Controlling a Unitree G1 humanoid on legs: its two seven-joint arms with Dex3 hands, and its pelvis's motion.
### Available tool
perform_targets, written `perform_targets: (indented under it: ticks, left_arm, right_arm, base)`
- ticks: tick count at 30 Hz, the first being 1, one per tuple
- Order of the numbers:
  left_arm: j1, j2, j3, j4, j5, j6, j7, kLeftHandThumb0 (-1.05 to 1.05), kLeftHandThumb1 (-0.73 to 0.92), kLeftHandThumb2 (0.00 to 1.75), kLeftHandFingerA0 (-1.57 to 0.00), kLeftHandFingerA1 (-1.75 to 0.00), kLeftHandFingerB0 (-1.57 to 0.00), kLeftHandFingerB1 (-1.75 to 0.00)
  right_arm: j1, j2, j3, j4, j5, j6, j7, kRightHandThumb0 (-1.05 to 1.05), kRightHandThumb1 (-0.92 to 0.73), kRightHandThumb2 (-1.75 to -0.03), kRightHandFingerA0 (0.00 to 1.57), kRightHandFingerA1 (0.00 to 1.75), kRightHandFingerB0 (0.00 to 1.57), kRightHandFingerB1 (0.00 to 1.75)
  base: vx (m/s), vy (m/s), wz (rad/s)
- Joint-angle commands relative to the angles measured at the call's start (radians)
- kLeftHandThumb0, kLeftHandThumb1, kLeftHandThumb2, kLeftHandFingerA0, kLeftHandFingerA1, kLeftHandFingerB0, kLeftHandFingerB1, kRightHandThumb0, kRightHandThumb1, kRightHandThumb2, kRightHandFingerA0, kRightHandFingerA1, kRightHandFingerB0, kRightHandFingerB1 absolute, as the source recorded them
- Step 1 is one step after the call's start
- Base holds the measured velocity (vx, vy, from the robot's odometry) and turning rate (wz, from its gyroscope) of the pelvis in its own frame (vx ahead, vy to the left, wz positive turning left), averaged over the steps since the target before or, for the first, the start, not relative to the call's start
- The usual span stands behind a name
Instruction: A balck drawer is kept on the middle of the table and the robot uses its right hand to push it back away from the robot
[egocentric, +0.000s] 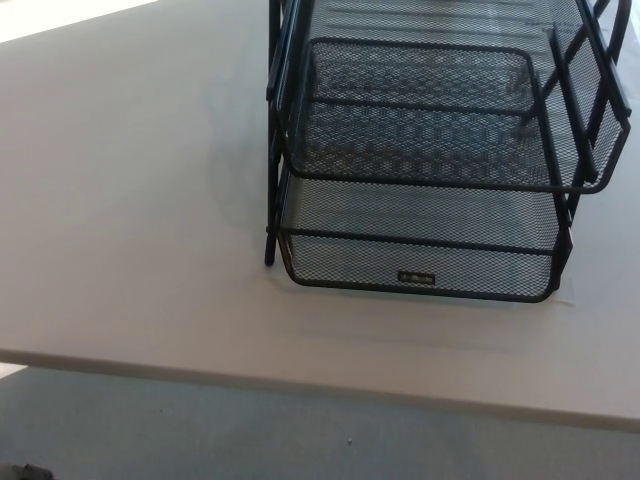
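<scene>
Looking down from the head view, you have the black wire-mesh drawer unit, a stack of trays in a thin black rod frame, standing on the pale grey worktop. It sits right of the picture's middle, its top cut off by the upper edge. The lowest mesh tray, with a small label plate on its front lip, juts forward of the frame towards you, near the worktop's front edge but clear of it; the tray above it sits a little further back. That forward lip is the face a push away from the robot would meet squarely, which is probably why the unit faces you this way. Neither robot hand shows, so you cannot tell whether either is wide or closed. Whether the unit stands where it is to be pushed from or has already gone back, this scene fits both
</scene>
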Motion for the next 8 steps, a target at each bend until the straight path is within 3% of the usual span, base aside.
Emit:
perform_targets:
  ticks: [1, 2, 5, 6, 8]
  left_arm:
    - [0.009, 0.024, 0.003, 0.003, 0.013, -0.013, 0.005, -0.56, 0.74, 0.63, -0.49, -0.38, -0.35, -0.33]
    - [0.008, 0.023, 0.002, 0.002, 0.014, -0.013, 0.004, -0.57, 0.71, 0.63, -0.47, -0.38, -0.32, -0.33]
    - [0.004, 0.022, -0.001, 0.000, 0.016, -0.012, 0.004, -0.57, 0.71, 0.62, -0.47, -0.39, -0.32, -0.33]
    - [0.005, 0.022, 0.006, -0.002, 0.009, -0.014, 0.003, -0.54, 0.74, 0.62, -0.51, -0.39, -0.35, -0.33]
    - [0.008, 0.022, 0.008, -0.003, 0.006, -0.017, 0.003, -0.54, 0.74, 0.62, -0.52, -0.39, -0.35, -0.33]
  right_arm:
    - [0.013, -0.008, -0.009, 0.027, -0.042, 0.007, -0.059, -0.47, -0.75, -0.62, 0.48, 0.40, 0.46, 0.39]
    - [0.013, -0.009, -0.021, 0.032, -0.033, 0.007, -0.055, -0.51, -0.59, -0.97, 0.40, 0.56, 0.32, 0.51]
    - [0.016, -0.007, -0.048, 0.041, -0.020, 0.002, -0.051, -0.49, -0.58, -0.97, 0.39, 0.56, 0.32, 0.51]
    - [0.020, -0.010, -0.055, 0.037, -0.020, -0.003, -0.050, -0.49, -0.73, -0.62, 0.49, 0.41, 0.44, 0.38]
    - [0.022, -0.007, -0.066, 0.037, -0.017, 0.004, -0.048, -0.49, -0.73, -0.62, 0.47, 0.41, 0.43, 0.37]
  base:
    - [0.00, 0.000, 0.00]
    - [0.00, 0.000, 0.00]
    - [0.00, 0.000, 0.00]
    - [0.00, 0.000, 0.00]
    - [0.00, 0.000, 0.00]
